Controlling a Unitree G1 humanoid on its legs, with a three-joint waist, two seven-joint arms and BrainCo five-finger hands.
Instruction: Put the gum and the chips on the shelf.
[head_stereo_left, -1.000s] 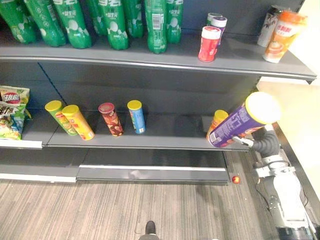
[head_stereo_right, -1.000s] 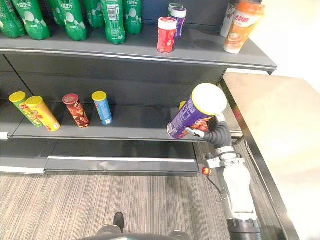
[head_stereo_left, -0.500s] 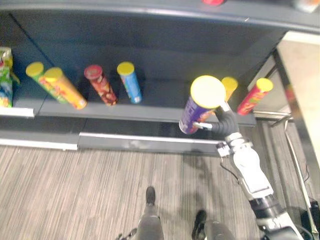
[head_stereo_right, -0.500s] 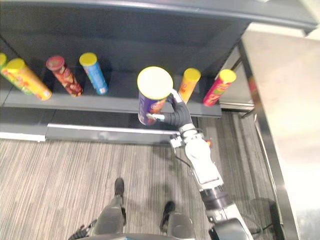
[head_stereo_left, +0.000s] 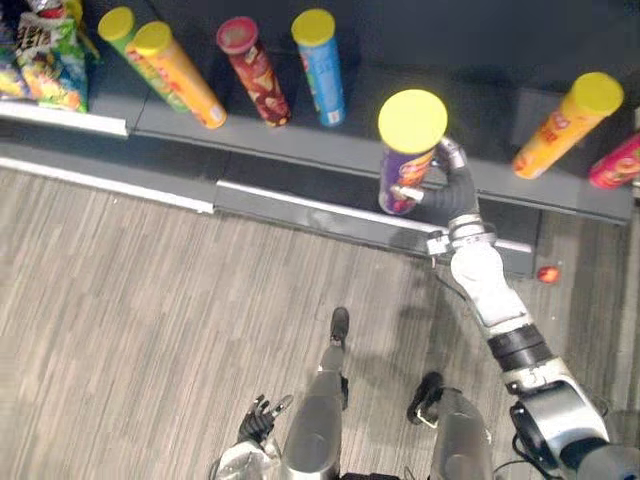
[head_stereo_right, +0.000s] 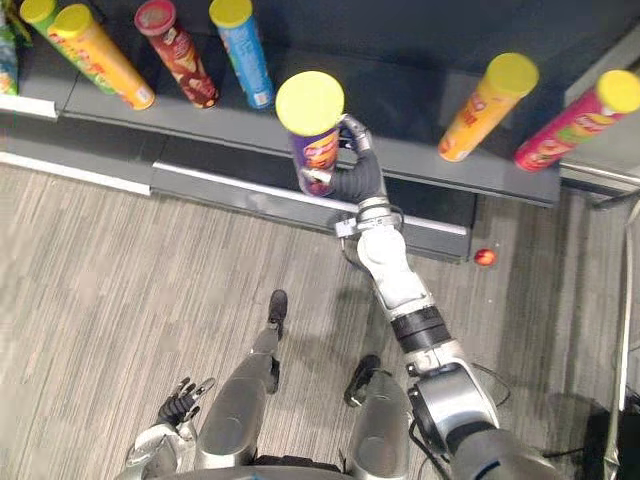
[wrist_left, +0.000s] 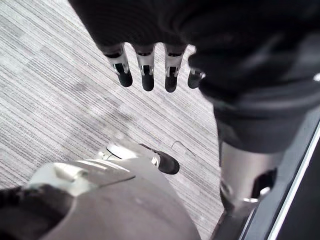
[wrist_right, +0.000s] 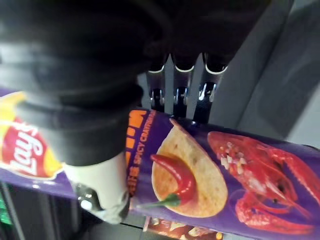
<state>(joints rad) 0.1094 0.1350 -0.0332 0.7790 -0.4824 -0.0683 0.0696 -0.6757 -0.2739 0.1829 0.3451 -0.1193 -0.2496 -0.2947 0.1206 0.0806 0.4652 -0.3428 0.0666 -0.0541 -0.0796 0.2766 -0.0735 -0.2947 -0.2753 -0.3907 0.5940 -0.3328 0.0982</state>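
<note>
Right wrist view: right hand (wrist_right: 85, 100) clenched round the purple chips can (wrist_right: 225, 170). Fingers (wrist_right: 180, 97) wrap over one side of the tube and the thumb (wrist_right: 100, 192) presses the opposite side. Can wall shows a chip, a red chilli and a crayfish.

Eye views: can stands nearly upright in the hand, yellow lid uppermost and facing the camera. Hand grips it low on the tube, from the side nearer the robot. Can is held in the air in front of the low dark shelf (head_stereo_left: 480, 125), with its base past the shelf lip.

On the shelf, beyond the hand and to its left:
- blue can (head_stereo_left: 320, 65), nearest the hand
- dark red can (head_stereo_left: 250, 70), next along
- long yellow can (head_stereo_left: 180, 75) and green can (head_stereo_left: 118, 28), close together
- chip bags (head_stereo_left: 45, 60), farthest left at the shelf end

To the hand's right, same shelf:
- orange can (head_stereo_left: 560, 130), well apart from the held can
- pink can (head_stereo_right: 575, 120), past the orange one

Floor: small red ball (head_stereo_left: 547, 273) on the grey plank floor (head_stereo_left: 120, 300), right of the hand and nearer the robot, just before the shelf base.

Left hand (head_stereo_right: 180, 400) hangs low at the robot's side, well apart from the right hand and the shelf. Left wrist view shows its fingers (wrist_left: 146, 75) straight and relaxed, holding nothing, with plank floor under them
</note>
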